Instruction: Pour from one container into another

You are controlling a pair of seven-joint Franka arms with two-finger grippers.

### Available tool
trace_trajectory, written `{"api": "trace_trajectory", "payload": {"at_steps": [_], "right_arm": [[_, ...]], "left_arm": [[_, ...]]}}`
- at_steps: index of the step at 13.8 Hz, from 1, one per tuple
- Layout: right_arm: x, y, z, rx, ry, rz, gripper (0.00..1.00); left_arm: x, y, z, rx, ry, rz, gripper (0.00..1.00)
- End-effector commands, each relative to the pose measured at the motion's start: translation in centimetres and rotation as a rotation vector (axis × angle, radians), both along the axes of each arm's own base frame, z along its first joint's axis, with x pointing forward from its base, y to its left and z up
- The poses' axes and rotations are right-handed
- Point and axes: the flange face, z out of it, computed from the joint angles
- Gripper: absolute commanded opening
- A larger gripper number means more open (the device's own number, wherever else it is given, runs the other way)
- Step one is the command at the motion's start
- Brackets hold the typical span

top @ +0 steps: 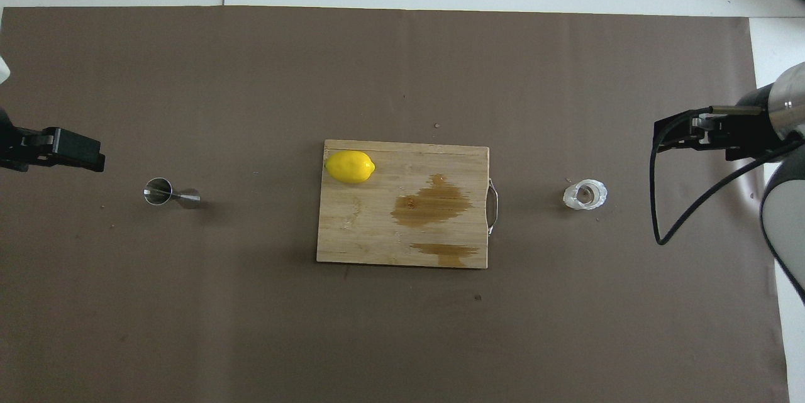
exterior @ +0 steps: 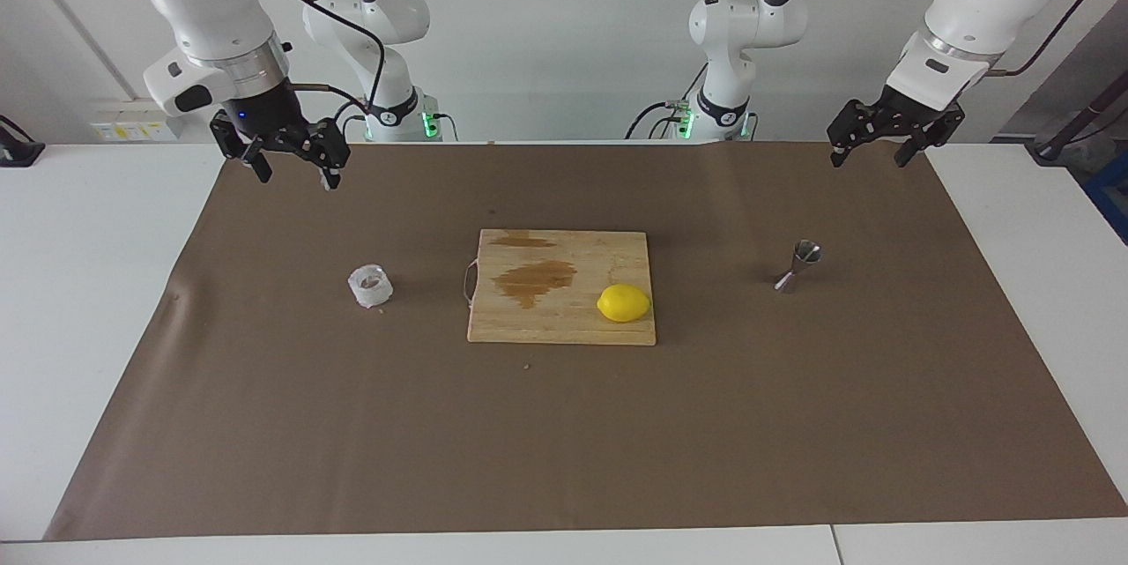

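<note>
Glass, faceted and clear, forms one squat cup (exterior: 370, 286); one steel hourglass jigger (exterior: 799, 265) is seen. Left gripper (exterior: 871, 144) and right gripper (exterior: 293, 162) are held agape, empty.

Bright, even light from above; soft short shadows lie beside the lemon (exterior: 624, 302) and jigger (exterior: 798, 265). Both views sharp, without glare.
</note>
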Motion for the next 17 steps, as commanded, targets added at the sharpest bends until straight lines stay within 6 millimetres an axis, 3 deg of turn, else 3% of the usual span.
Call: {"api": "trace_trajectory", "payload": {"at_steps": [1,15,17], "right_arm": [[-0.4,-0.1,0.0,0.003,0.005,-0.013,1.00],[-0.4,-0.1,0.1,0.003,0.003,-0.013,1.00],[-0.4,-0.1,0.0,0.003,0.005,-0.013,1.00]], "left_arm": [[-0.3,-0.3,0.2,-0.014,-0.006,-0.014,1.00],[-1.0,0.8,-0.1,-0.017,0.017,0.007,1.00],[-1.9,1.6,-1.1,-0.018,0.038,0.031,1.00]]}}
